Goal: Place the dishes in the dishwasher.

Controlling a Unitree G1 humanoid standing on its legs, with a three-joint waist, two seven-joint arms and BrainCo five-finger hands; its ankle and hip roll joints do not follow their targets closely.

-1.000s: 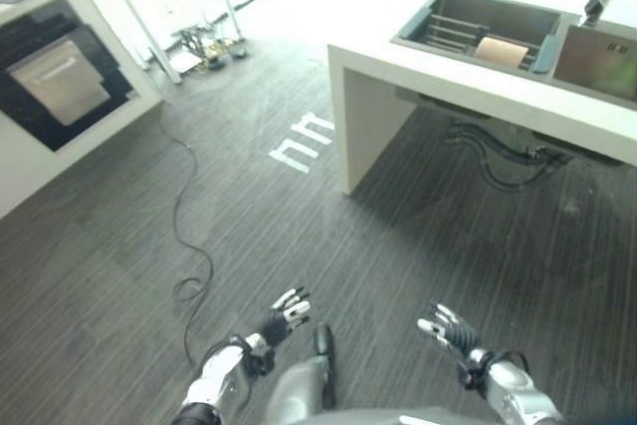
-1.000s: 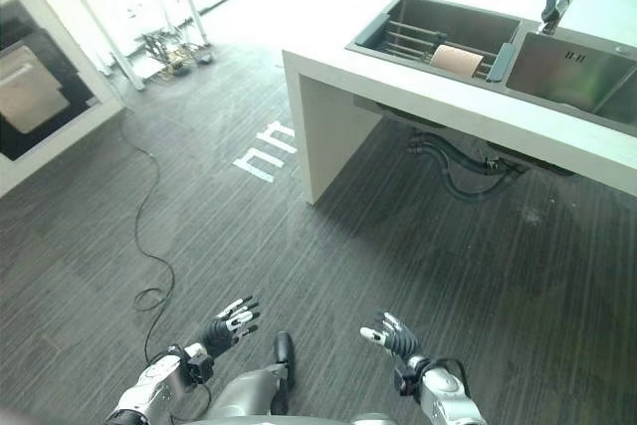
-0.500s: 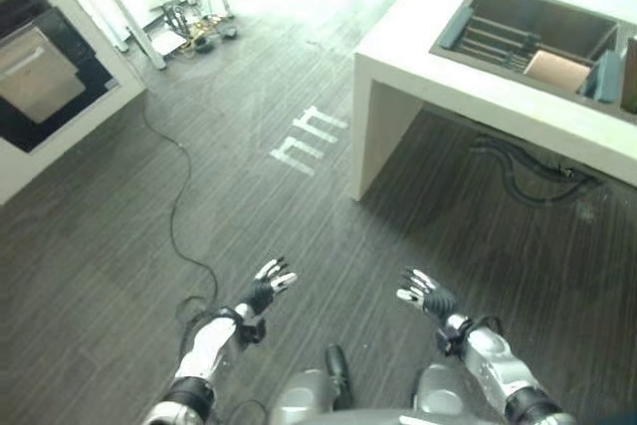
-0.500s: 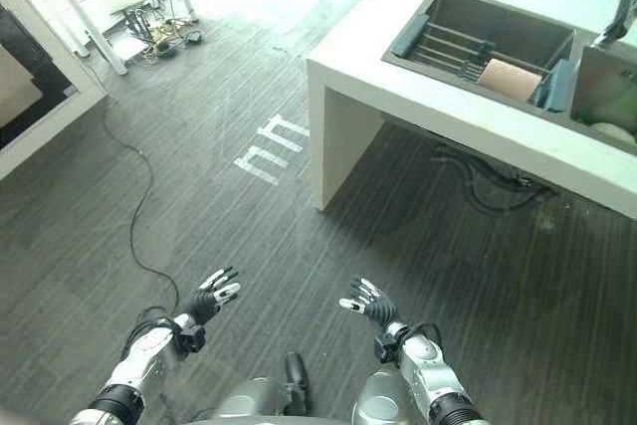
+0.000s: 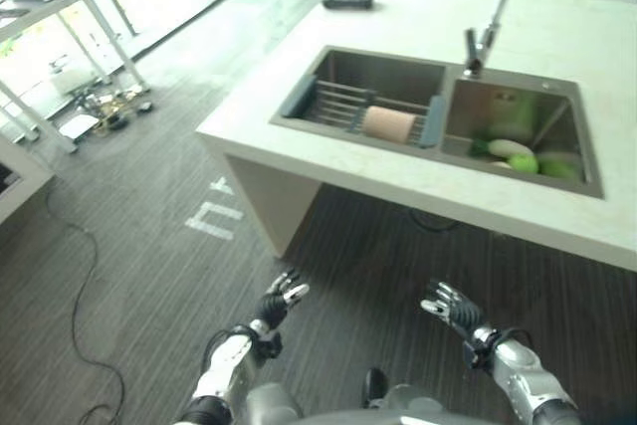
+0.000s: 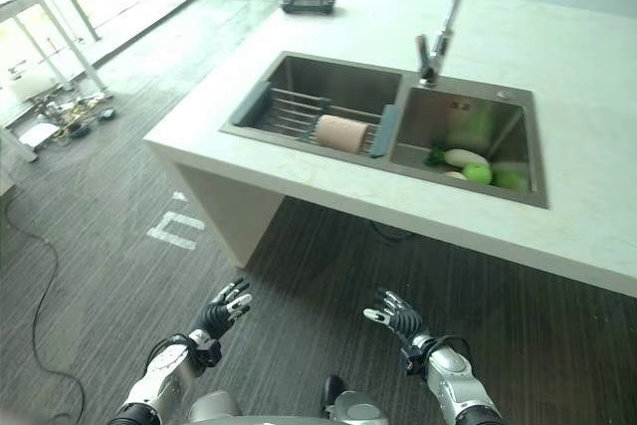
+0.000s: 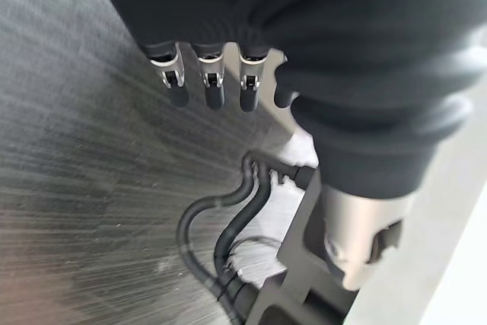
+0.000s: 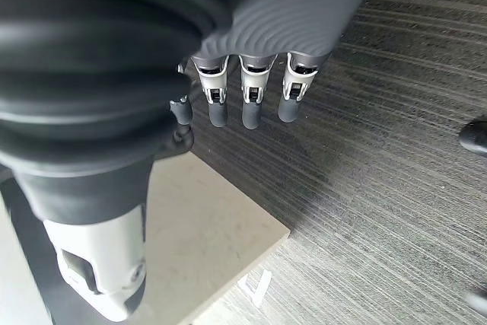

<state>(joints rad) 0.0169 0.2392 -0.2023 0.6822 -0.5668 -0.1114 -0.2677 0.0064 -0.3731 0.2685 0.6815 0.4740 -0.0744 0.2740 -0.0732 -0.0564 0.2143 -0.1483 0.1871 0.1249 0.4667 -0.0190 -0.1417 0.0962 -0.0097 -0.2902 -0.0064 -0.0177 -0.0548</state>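
Grey floor, white desk (image 6: 557, 236) with sink (image 6: 468, 136) holding green produce (image 6: 478, 172). Left hand (image 5: 279, 304) and right hand (image 5: 448, 308) are both relaxed, empty; nothing's loaded yet.

- Strong daylight pours in from the far side, bleaching the bench (image 5: 418, 7) top nearly white.
- The floor (image 5: 149, 286) under the bench lies in soft shadow.
- In both wrist views the floor is streaked with blur.

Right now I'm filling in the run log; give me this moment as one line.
left hand: open, empty, above floor | right hand: open, empty | green produce: in right sink basin | pink item: on left basin rack
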